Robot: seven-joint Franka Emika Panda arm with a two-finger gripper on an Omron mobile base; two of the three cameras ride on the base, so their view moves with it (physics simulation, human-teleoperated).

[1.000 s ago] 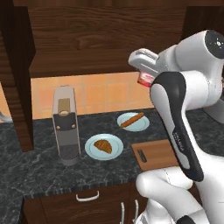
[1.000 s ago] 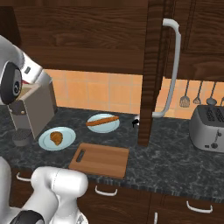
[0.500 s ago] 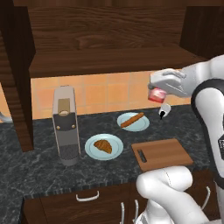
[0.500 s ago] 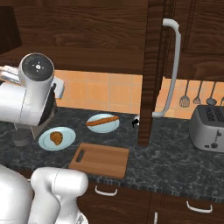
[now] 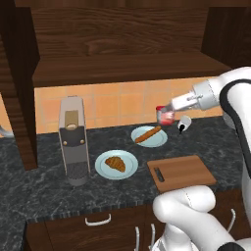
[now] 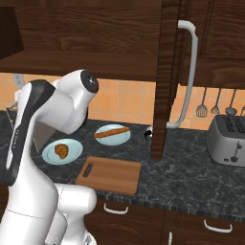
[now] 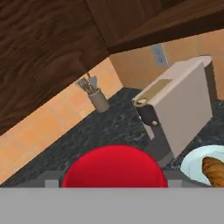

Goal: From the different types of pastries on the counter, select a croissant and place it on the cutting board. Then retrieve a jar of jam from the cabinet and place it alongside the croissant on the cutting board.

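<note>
Red-lidded jar of jam (image 5: 165, 115) sits clamped in my gripper (image 5: 169, 112) above and behind the cutting board (image 5: 182, 172), and next I carry it left over the far plate.

A tall grey coffee machine (image 5: 73, 142) stands toward the left end of the counter. Two round pale-blue plates lie right of it: the near plate (image 5: 107, 168) just beside its base, the far plate (image 5: 158, 139) closer to the back wall. A small white-and-black shaker (image 5: 183, 123) sits by the backsplash. A silver toaster (image 6: 228, 140) stands at the right end, with utensils (image 6: 214, 104) hanging on the wall behind. A utensil cup (image 7: 98, 99) rests against the tiles.
</note>
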